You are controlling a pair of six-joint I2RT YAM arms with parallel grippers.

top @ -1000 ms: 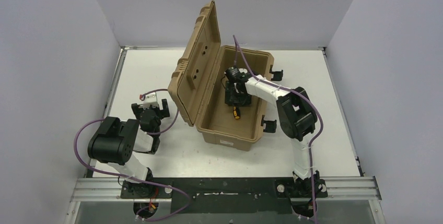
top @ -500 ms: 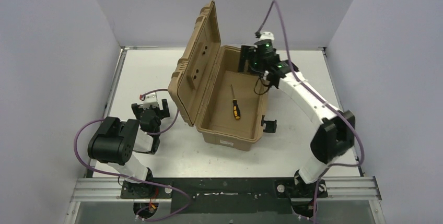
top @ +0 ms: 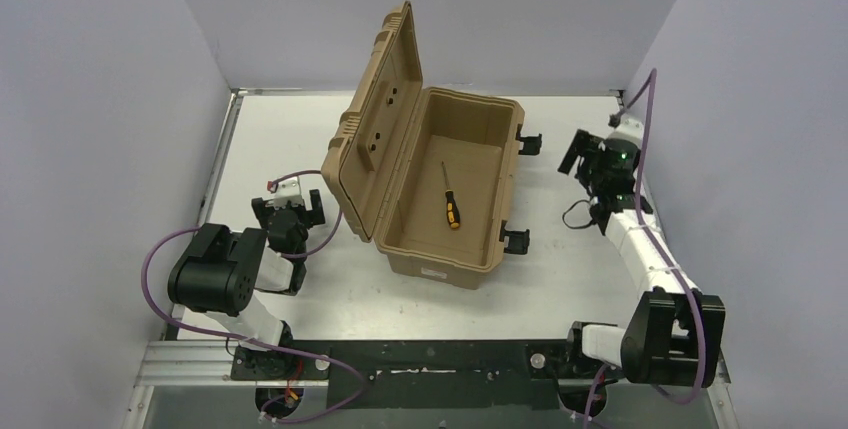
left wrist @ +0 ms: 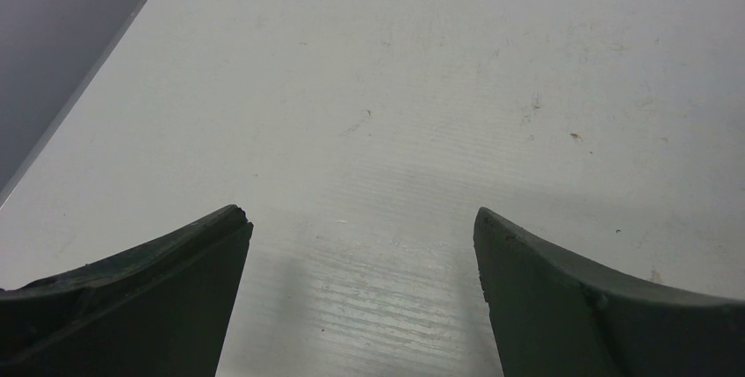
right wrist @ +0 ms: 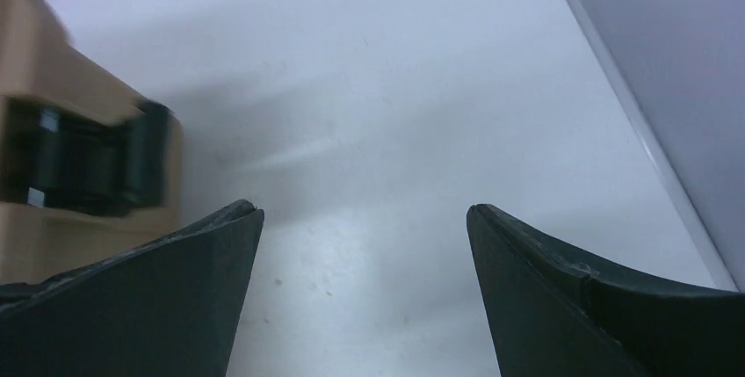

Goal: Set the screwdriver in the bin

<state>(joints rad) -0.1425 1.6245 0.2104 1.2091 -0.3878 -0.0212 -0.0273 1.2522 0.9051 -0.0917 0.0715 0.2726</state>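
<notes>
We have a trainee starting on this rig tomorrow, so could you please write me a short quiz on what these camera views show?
1. True or false: the screwdriver lies on the floor of the bin.
2. The bin's lid is: A) shut and latched; B) open, standing up along the bin's left side; C) detached, lying flat beside the bin.
3. Is the right gripper open or shut, and does it hold anything?

Key
1. True.
2. B.
3. Open, holding nothing.
</notes>
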